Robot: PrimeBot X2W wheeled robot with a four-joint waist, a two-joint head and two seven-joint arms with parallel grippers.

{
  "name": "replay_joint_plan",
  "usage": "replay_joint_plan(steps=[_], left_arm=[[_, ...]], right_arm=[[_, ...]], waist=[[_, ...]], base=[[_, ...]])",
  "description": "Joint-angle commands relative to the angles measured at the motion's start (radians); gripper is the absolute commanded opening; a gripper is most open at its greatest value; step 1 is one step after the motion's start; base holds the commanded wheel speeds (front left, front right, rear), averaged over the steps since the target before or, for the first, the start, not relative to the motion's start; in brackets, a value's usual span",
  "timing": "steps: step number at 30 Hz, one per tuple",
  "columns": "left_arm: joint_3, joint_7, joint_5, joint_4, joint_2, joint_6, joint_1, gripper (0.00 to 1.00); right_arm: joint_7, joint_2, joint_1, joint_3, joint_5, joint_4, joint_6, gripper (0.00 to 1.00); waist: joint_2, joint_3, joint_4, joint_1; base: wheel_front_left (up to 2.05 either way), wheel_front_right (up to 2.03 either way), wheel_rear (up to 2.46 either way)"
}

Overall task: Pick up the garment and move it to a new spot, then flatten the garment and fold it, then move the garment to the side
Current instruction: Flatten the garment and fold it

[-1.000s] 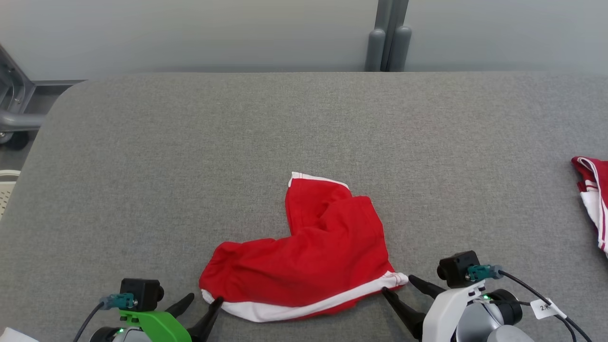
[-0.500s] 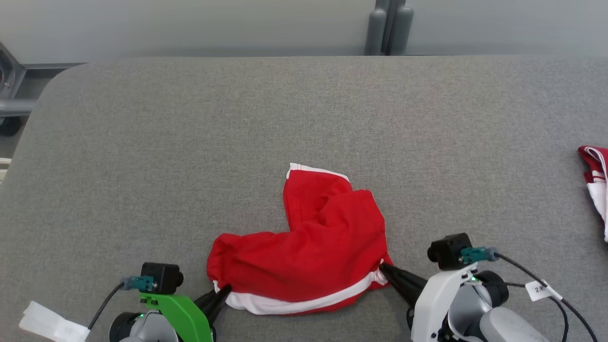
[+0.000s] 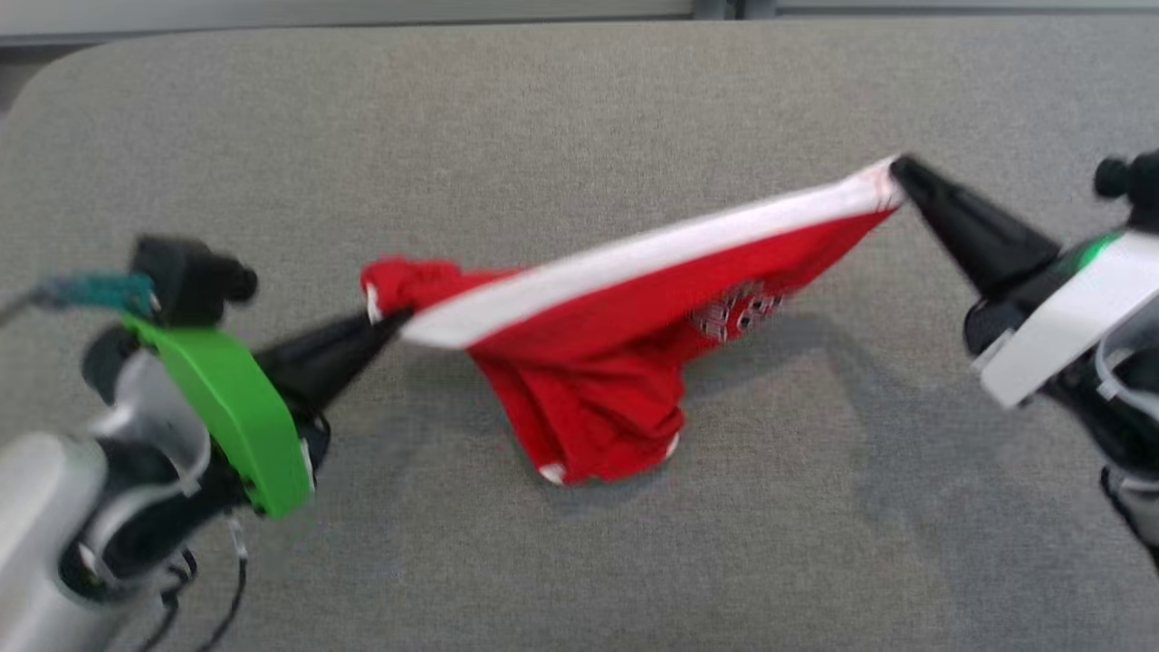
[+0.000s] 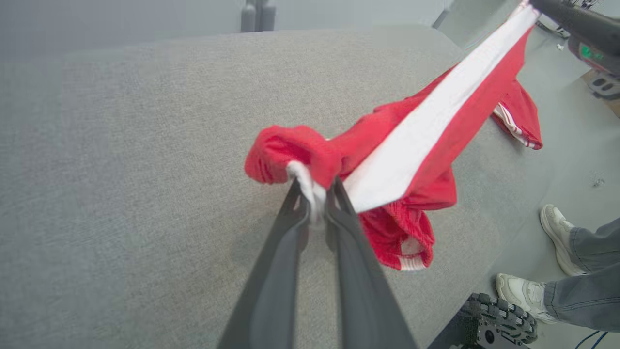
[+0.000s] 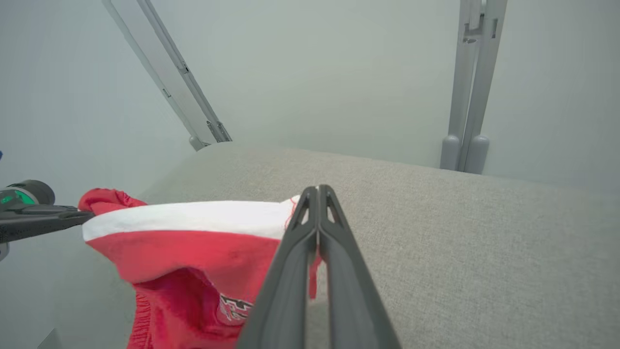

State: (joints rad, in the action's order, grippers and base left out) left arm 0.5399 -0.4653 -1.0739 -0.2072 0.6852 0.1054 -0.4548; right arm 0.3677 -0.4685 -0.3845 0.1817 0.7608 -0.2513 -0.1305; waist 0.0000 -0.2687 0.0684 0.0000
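Note:
The garment (image 3: 589, 362) is a pair of red shorts with a white waistband, stretched in the air above the grey table (image 3: 579, 100). My left gripper (image 3: 394, 317) is shut on the band's left end, where red cloth bunches up; the left wrist view shows the same pinch by that gripper (image 4: 315, 191) on the garment (image 4: 411, 145). At the upper right, my right gripper (image 3: 896, 170) is shut on the band's other end. In the right wrist view that gripper (image 5: 317, 191) pinches the garment (image 5: 193, 237). The legs hang down, their lowest folds close to the table; contact is unclear.
A second red and white garment (image 4: 520, 116) lies near the table's right edge. A person's feet in pale shoes (image 4: 523, 295) stand on the floor beside the table, next to a dark wheel (image 4: 499, 325). Grey posts (image 5: 467, 97) rise behind the table's far edge.
Both grippers have shut on the waistband's ends and lifted the garment off the table, pulling it taut between them. The head camera has tilted and moved forward.

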Motion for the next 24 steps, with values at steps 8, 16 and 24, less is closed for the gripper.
replay_joint_plan(steps=[8, 16, 24], left_arm=[[-0.077, -0.228, 0.008, 0.141, -0.039, -0.086, -0.583, 0.0], [-0.049, -0.12, 0.211, 0.519, -0.175, -0.075, -1.06, 0.0], [-0.032, 0.104, 0.325, 0.764, -0.27, -0.032, -1.277, 0.0]], right_arm=[[0.082, -0.014, -0.548, -0.031, -0.066, 0.134, 0.001, 0.0], [-0.101, 0.096, -1.101, 0.019, -0.255, 0.499, 0.002, 0.0], [-0.255, 0.143, -1.363, -0.01, -0.339, 0.753, 0.002, 0.0]], waist=[[0.0, -0.38, -0.032, 0.0], [0.0, -0.528, -0.055, 0.0], [0.0, -0.598, -0.052, 0.0]], base=[[0.0, 0.0, 0.0], [0.0, 0.0, 0.0], [0.0, 0.0, 0.0]])
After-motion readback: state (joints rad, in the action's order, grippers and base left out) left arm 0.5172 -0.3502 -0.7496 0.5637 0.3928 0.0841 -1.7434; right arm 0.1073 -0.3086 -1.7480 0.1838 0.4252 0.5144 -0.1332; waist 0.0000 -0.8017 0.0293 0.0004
